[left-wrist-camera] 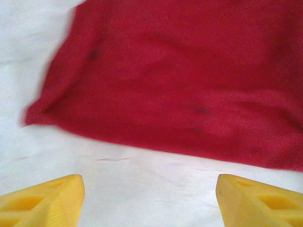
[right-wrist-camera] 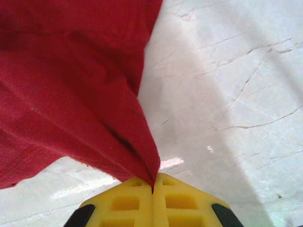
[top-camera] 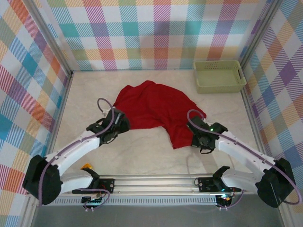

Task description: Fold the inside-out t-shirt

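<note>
The pale marble-look table (top-camera: 142, 156) stretches between checked walls. On it, about the middle, lies the deep-red t-shirt (top-camera: 151, 106), crumpled in a loose heap, with one part trailing toward the near right. A pale green basket (top-camera: 219, 75) sits at the far right corner, apart from the cloth. The right gripper (right-wrist-camera: 152, 187) has its yellow fingers pressed together on a pinched fold of the shirt's near-right part. The left gripper (left-wrist-camera: 150, 189) is spread wide over bare table, just near of the shirt's left edge, holding nothing.
</note>
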You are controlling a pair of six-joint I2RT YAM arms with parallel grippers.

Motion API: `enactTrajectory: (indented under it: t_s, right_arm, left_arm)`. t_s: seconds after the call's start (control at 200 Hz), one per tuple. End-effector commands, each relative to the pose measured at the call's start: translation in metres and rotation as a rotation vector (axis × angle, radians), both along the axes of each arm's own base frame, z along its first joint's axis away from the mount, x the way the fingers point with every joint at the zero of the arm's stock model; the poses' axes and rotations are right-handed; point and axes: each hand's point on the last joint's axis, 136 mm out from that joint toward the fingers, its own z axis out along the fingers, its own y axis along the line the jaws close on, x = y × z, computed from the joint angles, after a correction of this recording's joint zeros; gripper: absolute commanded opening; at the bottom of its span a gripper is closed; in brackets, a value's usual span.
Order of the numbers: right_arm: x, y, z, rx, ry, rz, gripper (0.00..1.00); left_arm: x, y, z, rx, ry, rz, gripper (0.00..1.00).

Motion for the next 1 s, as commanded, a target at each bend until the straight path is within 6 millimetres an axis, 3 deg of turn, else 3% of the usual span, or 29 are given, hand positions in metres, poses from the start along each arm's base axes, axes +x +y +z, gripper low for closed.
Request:
enactTrajectory:
  t_s: [0.0, 0.34, 0.57, 0.795, 0.875, 0.995]
  right_arm:
    - [0.006, -0.012, 0.007, -0.021, -0.016, 0.018, 0.00]
    - [0.025, -0.041, 0.008, 0.066, -0.037, -0.101, 0.00]
    - [0.047, -0.061, 0.011, 0.163, -0.087, -0.201, 0.00]
    - [0.058, -0.062, 0.015, 0.153, -0.102, -0.187, 0.00]
    - [0.060, -0.061, 0.016, 0.152, -0.107, -0.187, 0.00]
    - [0.061, -0.064, 0.017, 0.143, -0.113, -0.188, 0.00]
  left_arm:
    - [-0.026, 0.037, -0.038, 0.126, 0.199, 0.044, 0.73]
    - [0.005, 0.063, -0.038, 0.189, 0.191, 0.129, 0.72]
    - [0.023, 0.053, -0.051, 0.120, 0.229, 0.077, 0.60]
    - [0.012, 0.021, -0.061, -0.014, 0.278, 0.010, 0.55]
    - [0.005, 0.023, -0.065, 0.026, 0.305, 0.005, 0.57]
    - [-0.003, 0.041, -0.069, 0.104, 0.335, 0.063, 0.54]
